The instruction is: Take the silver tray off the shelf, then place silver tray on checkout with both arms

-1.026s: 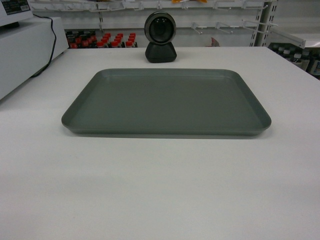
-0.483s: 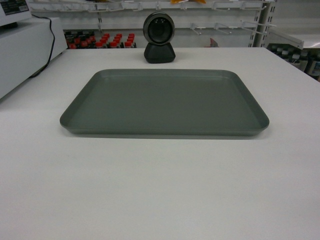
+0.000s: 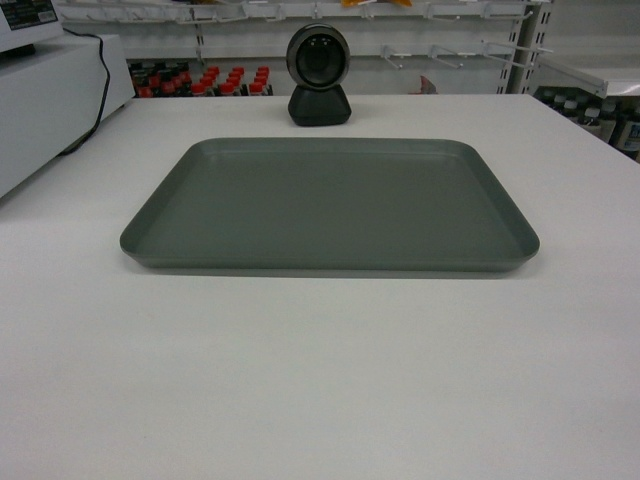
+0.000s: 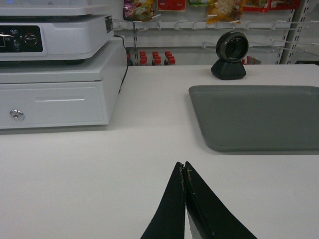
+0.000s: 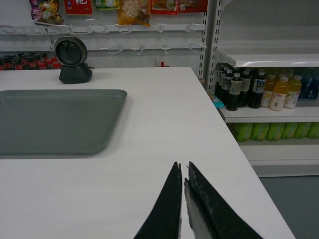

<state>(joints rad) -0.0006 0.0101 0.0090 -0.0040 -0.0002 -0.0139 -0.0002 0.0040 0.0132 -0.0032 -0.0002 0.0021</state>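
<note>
Silver tray [image 3: 330, 205]: flat on checkout [image 3: 320, 380], scanner [image 3: 318, 75] at its 12 o'clock, apart; empty. Judged rigid, light, slick matte finish; best pinched at short-side rims, 3 and 9 o'clock. Left gripper [image 4: 184, 167]: tips pressed together, holding nothing. Right gripper [image 5: 182, 169]: tips nearly together, holding nothing. Shelf [image 5: 269, 57]: bottles [image 5: 249, 89] in rows

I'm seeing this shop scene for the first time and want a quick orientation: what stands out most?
The large flat grey-silver tray lies in the middle of the wide white checkout tabletop, nothing on it. Behind it, at the far edge, stands a black round-headed scanner. In the wrist views each arm's thin black gripper, left and right, sits over bare tabletop beside the tray with jaws closed, touching nothing.
</note>
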